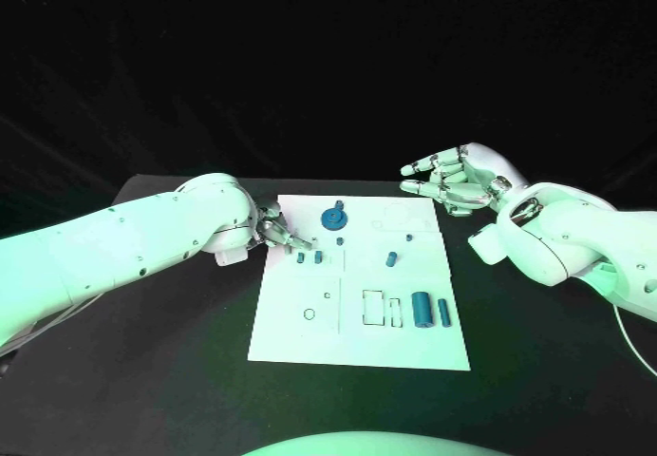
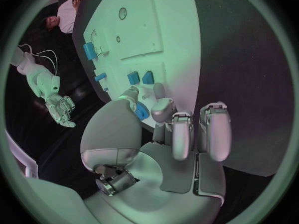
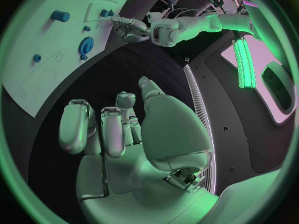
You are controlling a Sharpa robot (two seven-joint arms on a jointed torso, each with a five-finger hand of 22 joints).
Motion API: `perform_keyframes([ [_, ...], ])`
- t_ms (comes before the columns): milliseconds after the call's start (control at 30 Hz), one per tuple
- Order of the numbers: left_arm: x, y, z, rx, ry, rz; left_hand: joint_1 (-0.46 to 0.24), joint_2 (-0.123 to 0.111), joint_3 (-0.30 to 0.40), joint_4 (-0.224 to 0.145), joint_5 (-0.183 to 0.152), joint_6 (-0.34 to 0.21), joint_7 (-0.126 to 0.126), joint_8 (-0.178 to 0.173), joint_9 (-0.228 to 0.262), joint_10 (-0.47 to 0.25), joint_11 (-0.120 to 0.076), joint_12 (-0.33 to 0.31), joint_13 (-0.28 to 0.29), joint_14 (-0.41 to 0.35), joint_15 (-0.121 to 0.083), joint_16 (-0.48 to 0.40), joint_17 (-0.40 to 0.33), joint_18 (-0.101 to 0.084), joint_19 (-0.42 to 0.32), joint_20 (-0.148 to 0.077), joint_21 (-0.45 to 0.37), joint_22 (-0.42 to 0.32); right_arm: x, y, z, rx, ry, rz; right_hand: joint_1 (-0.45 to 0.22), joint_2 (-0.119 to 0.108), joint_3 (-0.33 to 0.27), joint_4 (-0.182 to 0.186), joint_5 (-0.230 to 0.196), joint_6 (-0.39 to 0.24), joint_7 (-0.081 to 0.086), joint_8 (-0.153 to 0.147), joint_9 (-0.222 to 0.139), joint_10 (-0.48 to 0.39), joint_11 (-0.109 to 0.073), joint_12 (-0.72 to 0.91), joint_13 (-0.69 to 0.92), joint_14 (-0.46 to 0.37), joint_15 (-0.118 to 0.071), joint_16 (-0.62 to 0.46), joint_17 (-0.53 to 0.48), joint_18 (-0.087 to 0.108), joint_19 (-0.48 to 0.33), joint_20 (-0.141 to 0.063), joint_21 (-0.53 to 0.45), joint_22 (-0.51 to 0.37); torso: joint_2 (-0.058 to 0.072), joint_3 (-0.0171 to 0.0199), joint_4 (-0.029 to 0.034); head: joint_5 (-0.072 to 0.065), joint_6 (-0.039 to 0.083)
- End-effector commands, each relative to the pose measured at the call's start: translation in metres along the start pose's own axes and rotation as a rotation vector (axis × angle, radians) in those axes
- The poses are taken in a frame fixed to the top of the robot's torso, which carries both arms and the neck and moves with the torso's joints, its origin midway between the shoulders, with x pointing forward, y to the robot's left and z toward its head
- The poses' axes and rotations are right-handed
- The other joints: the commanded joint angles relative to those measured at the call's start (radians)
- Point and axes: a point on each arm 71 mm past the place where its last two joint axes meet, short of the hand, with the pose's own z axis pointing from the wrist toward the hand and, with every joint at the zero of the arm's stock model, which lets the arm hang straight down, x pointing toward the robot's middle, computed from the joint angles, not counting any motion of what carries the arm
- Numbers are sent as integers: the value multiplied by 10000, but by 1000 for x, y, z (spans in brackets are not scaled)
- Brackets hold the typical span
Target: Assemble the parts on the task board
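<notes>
The board (image 1: 359, 285) lies flat in the middle of the black table (image 1: 164, 380). Blue parts are scattered over it: a gear (image 1: 334, 219) near the far edge, small pegs (image 1: 309, 256) at the left-centre, another peg (image 1: 392, 257) near the middle, and two larger cylinders (image 1: 422, 309) toward the right of the near half. Empty outlined recesses (image 1: 374, 306) sit just beside the cylinders.

The left hand (image 1: 270, 231) hovers at the board's left edge, near the small pegs. In the left wrist view its fingers (image 2: 215, 129) are curled forward over the board edge, and a small blue piece (image 2: 141, 112) shows at the thumb tip; whether it is pinched or merely lying behind the thumb cannot be told. The right hand (image 1: 452, 178) hovers off the far right corner of the board, fingers (image 3: 77, 129) loosely curled and apart, holding nothing.

Risks, as judged:
- The pegs by the left hand lie close together; a reach for one could knock its neighbour and send it rolling off the board.
- If the thumb contact is only partial, a lift could drop the piece.
- The board looks unclamped; a sideways push from the left hand could shift it.
- The cylinders may roll if brushed.

Surface: matte black table, with a pale strip (image 3: 199, 104) along its edge in the right wrist view. The room beyond the table is dark.
</notes>
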Motion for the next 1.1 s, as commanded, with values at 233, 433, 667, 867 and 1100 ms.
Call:
perform_keyframes([
  [233,-16,-8,-11,1927,-452,-2603,546,456,-910,131,-11,-1537,642,-810,-429,-2918,733,-3513,-3245,-64,525,-1988,335,912,-1739,387,-4488,-1747,1,0,0,-72,88,-6,-82,15,-68,-6,34,-58,6,37,0,-74,22,-21,-13,492,50,-51,247,187,-41,0,-53,-1,3,8,-2,-9,33],
  [433,-23,-16,-14,3461,-964,-3336,1906,454,-1405,-20,7,-2796,1611,-1705,-1525,-4971,1642,-5154,-4668,-4002,1481,-7794,-4938,1373,-4266,1264,-9456,-5334,1,0,0,-64,80,-7,-76,25,-70,-6,45,-58,6,40,0,-72,21,-14,-9,490,50,-55,242,188,-43,1,-56,-5,-1,1,7,-52,49],
  [667,-18,-39,-10,5197,-2397,-1614,4974,659,-498,-1301,-369,-2317,1474,-2424,-2942,-4604,1591,-6175,-6218,-3945,1352,-8525,-5921,1478,-3812,1343,-10465,-6364,1,0,1,-55,80,-9,-73,32,-72,-6,53,-59,6,41,0,-71,21,-11,-8,491,50,-52,246,188,-43,1,-57,-6,11,-6,-3,-81,112],
  [867,-5,-59,-5,6074,-3129,271,5650,308,400,-1644,-544,-1204,1227,-3317,-4314,-3470,1415,-7563,-8016,-3324,1230,-8766,-6535,1529,-3272,1065,-10448,-6483,1,0,1,-49,94,-7,-64,43,-71,-7,62,-58,5,44,1,-71,19,-8,-8,492,49,-51,250,187,-41,1,-56,-2,14,-3,-20,-112,147],
  [1100,8,-72,4,6056,-3359,2189,5261,31,886,-1637,-541,-560,1189,-3817,-5043,-2867,1350,-8337,-8950,-2072,1060,-7772,-6132,1522,-2302,957,-9919,-6226,2,0,2,-57,123,1,-47,62,-67,-11,73,-59,4,47,1,-67,18,0,-5,492,48,-50,251,187,-40,2,-55,1,14,5,-1,-141,156],
])
